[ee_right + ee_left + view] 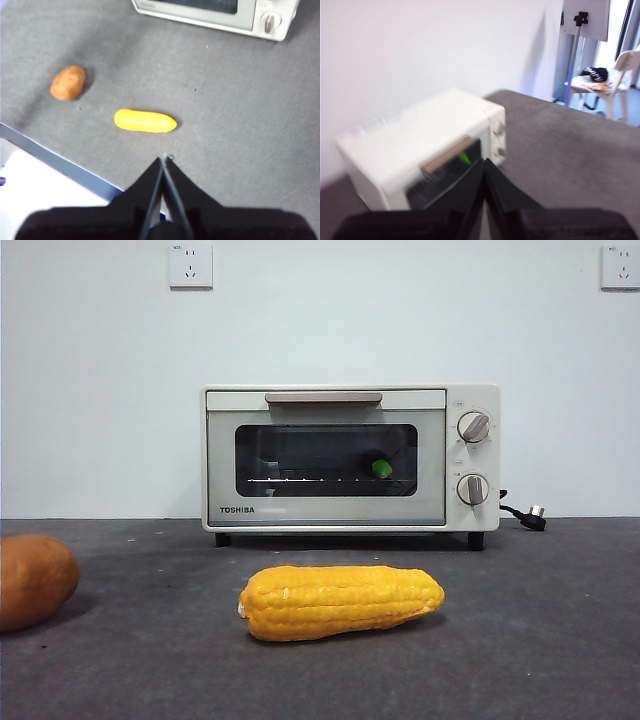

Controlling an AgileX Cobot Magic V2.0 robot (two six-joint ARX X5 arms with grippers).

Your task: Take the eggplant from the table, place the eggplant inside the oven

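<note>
The cream-white TOSHIBA oven [350,458] stands at the back of the dark grey table [540,640] with its door closed. Through the dark glass I see the eggplant [381,468] inside on the wire rack; only its bright green stem end stands out, the dark body is hard to make out. The green stem [464,158] also shows behind the glass in the blurred left wrist view. My left gripper [483,162] is shut, held high above and in front of the oven [425,145]. My right gripper [163,161] is shut, high over the table's near side, holding nothing.
A yellow corn cob [340,601] lies in front of the oven, also seen as the corn cob [145,120] below the right wrist. An orange-brown potato-like lump [33,580] sits at the left. A black plug [533,515] lies right of the oven. The table's front edge [55,160] is close to the right gripper.
</note>
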